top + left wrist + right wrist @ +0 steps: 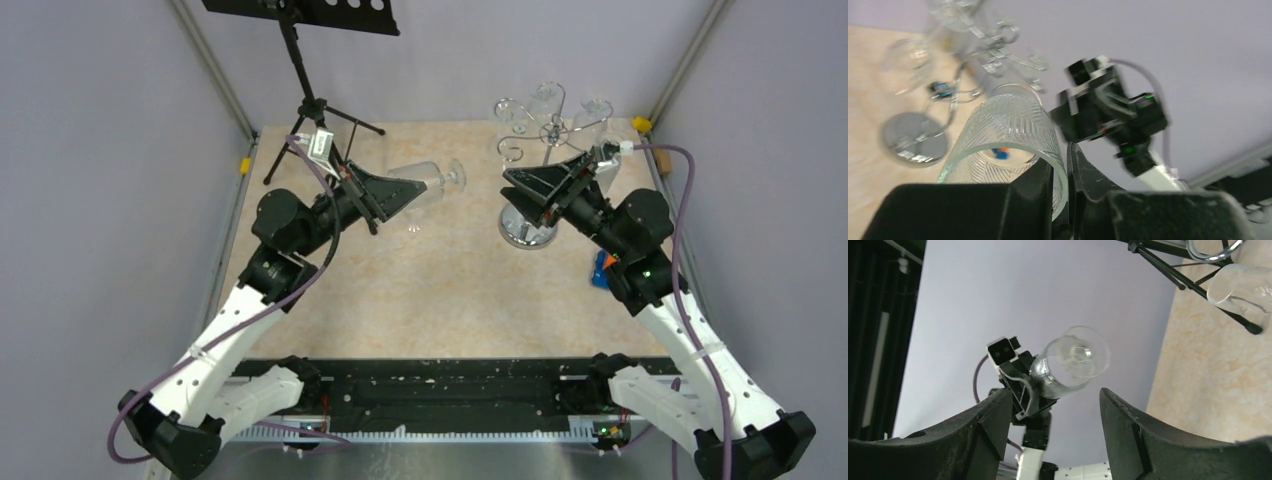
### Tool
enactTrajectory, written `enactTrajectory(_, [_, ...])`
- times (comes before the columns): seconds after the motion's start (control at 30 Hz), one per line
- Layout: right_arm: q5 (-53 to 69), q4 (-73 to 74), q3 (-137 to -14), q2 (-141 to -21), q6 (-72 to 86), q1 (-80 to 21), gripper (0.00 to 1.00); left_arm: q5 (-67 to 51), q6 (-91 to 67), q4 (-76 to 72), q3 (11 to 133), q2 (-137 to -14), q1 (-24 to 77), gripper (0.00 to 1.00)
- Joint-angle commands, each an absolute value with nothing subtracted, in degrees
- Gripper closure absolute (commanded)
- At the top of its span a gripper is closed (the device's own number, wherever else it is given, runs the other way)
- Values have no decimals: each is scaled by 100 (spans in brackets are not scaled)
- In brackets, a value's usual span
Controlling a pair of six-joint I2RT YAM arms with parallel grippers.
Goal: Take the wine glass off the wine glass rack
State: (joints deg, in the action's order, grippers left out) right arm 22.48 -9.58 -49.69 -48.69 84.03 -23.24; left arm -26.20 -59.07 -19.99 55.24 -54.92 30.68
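wine glass (432, 180) left, wine glass rack (527, 236) right

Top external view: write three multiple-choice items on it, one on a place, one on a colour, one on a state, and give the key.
1. Where does the wine glass rack stand? A. right half of the table B. left half C. on the floor
2. What colour is the music stand? A. white B. black C. red
3. How is the wine glass nearest the left arm? A. hanging from the rack B. upright on the table C. sideways in the left gripper
Key: 1 A, its disc base sits right of centre. 2 B, desk and legs are black. 3 C, the gripper is shut on its rim.
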Motion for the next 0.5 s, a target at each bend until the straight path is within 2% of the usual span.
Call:
enactTrajectory(0.0, [2605,-241,-5839,-4955,6917,-2348,35,-1835,-3638,1053,6306,-5240,3032,100])
enactTrajectory(0.23, [2103,1756,-6637,-4835,5035,-2351,35,-313,-2728,3426,6788,-5519,2997,100])
enactTrajectory(0.47, [1189,3111,-6981,-4523,4165,-2347,36,-763,-2565,3599,6715,-6182,3016,100])
